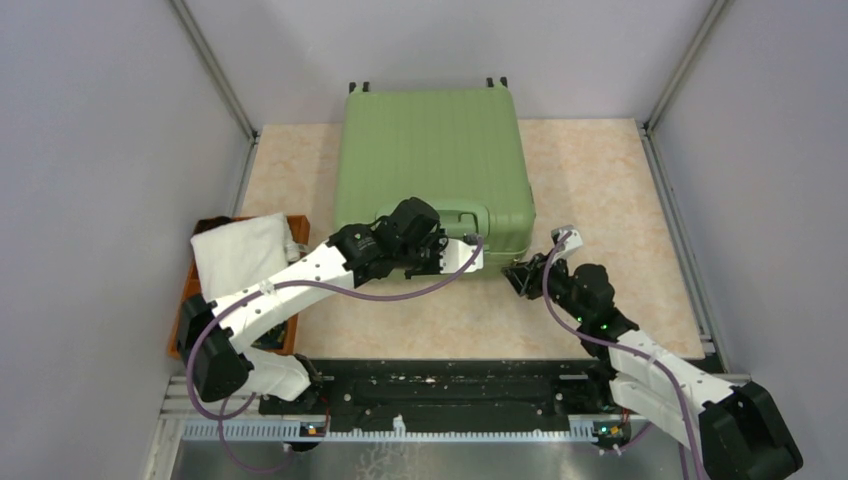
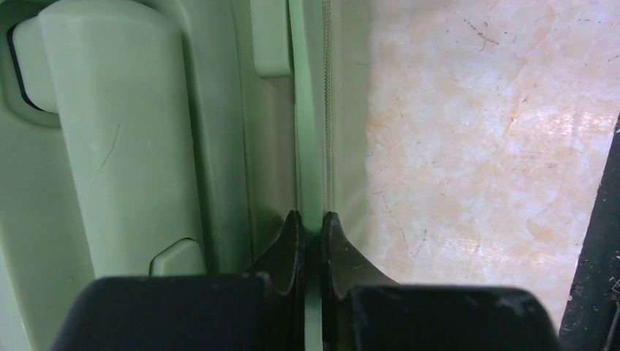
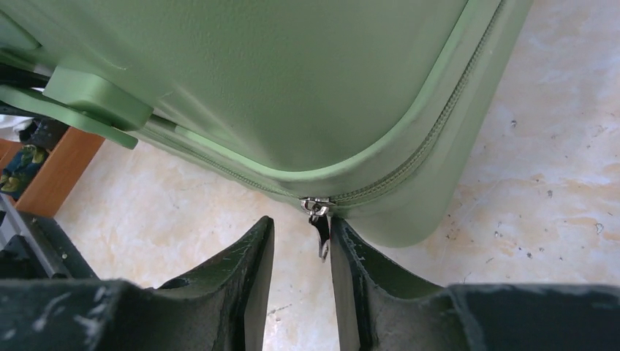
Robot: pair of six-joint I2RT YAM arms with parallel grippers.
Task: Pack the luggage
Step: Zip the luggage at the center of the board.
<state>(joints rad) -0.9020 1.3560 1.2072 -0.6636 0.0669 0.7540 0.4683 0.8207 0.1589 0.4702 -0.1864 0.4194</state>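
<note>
Lying flat with its lid shut, the light-green hard-shell suitcase (image 1: 430, 160) is found at the far middle of the beige, marble-patterned table (image 1: 610, 200). Its ribbed shell faces up and its small black wheels (image 1: 497, 82) point toward the far wall. The handle (image 2: 124, 139) sits on the suitcase's near side, moulded in the same green.

The left gripper (image 2: 313, 227) is placed at that near side, just beside the handle. Its fingers (image 2: 289, 248) are pressed together on the thin green rim of the suitcase, next to the zipper track. Only that strip of rim is seen between them.

The right gripper (image 3: 301, 223) is held low at the suitcase's near right corner. Its fingers (image 3: 252, 252) are kept narrowly apart. The dark zipper pull (image 3: 320, 228) hangs from its metal slider into that gap, close against one finger's inner face, but it is not clamped from both sides. The zipper track (image 3: 431, 139) is seen running closed around the rounded corner from the slider.

An orange-brown bin (image 1: 188, 305) stands on the table to the left of the suitcase, apart from it. A folded white cloth (image 1: 240, 250) is laid in the bin and rises above its walls.
</note>
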